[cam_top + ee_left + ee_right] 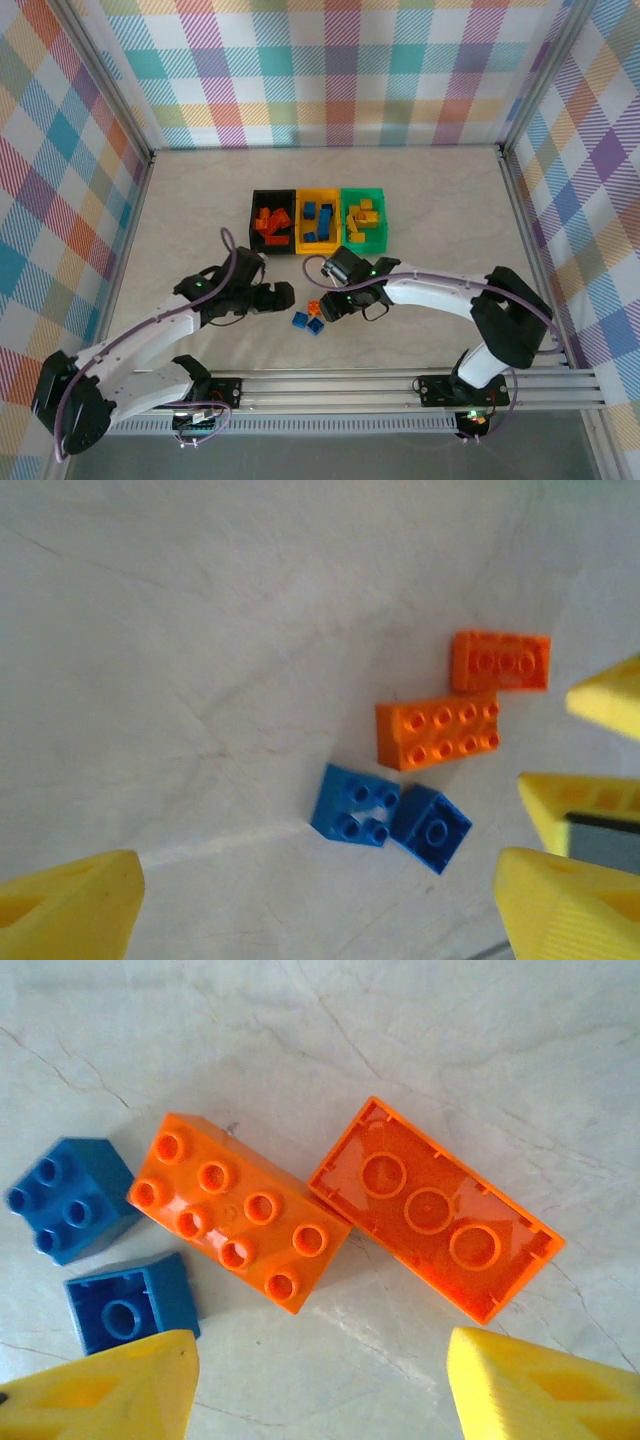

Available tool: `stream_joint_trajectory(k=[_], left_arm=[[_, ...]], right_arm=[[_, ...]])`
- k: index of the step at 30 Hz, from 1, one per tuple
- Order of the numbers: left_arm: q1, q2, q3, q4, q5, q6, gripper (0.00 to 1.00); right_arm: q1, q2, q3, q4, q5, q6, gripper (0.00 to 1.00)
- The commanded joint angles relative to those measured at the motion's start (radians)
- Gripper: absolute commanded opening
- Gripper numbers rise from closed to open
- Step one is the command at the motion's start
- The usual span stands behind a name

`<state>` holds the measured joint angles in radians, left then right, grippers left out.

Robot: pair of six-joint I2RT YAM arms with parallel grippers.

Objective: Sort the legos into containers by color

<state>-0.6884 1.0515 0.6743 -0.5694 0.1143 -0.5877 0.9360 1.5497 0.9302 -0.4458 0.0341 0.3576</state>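
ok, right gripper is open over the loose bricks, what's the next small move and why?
Probably lower the right gripper onto the studs-up orange brick and close on it. The gripper is open and empty, hovering just beside that brick, and its long sides look reachable. The black bin holds the orange ones, so it likely goes there next.

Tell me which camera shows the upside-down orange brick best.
Right wrist: the upside-down orange brick lies large and whole, its hollow underside and three round tubes sharp. Left wrist shows it smaller but whole. Top external gives just an orange speck.
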Motion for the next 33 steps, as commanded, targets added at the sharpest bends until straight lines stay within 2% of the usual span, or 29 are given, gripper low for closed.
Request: stream_joint_trajectory(k=[1,4,8,13,15,22,29,33], left_arm=[[-0.077,0.089,-0.029,0.072,-0.011,-0.016,0.84],[-0.126,0.167,-0.040,0.133,-0.023,-0.025,0.74],[-0.183,0.252,-0.007,0.122,-0.076,-0.013,0.73],[-0.189,0.234,-0.019,0.109,-0.095,-0.030,0.72],[-0.188,0.204,-0.024,0.075,-0.118,-0.041,0.72],[-0.163,-0.013,-0.068,-0.027,-0.163,-0.086,0.88],[-0.086,-0.189,-0.084,-0.136,-0.165,-0.091,0.92],[-0.054,-0.213,-0.097,-0.132,-0.140,-0.091,0.93]], right_arm=[[-0.021,-0.065,-0.027,0.039,0.015,0.026,0.71],[-0.026,-0.115,-0.057,0.057,0.037,0.043,0.73],[-0.034,-0.165,-0.084,0.052,0.032,0.042,0.73],[-0.018,-0.137,-0.111,0.076,-0.105,-0.004,0.68],[0.014,-0.113,-0.115,0.098,-0.115,-0.006,0.69],[0.123,0.026,-0.058,0.137,-0.072,0.014,0.69],[0.192,0.132,0.033,0.086,0.029,-0.002,0.67],[0.218,0.172,0.075,0.057,0.073,-0.012,0.64]])
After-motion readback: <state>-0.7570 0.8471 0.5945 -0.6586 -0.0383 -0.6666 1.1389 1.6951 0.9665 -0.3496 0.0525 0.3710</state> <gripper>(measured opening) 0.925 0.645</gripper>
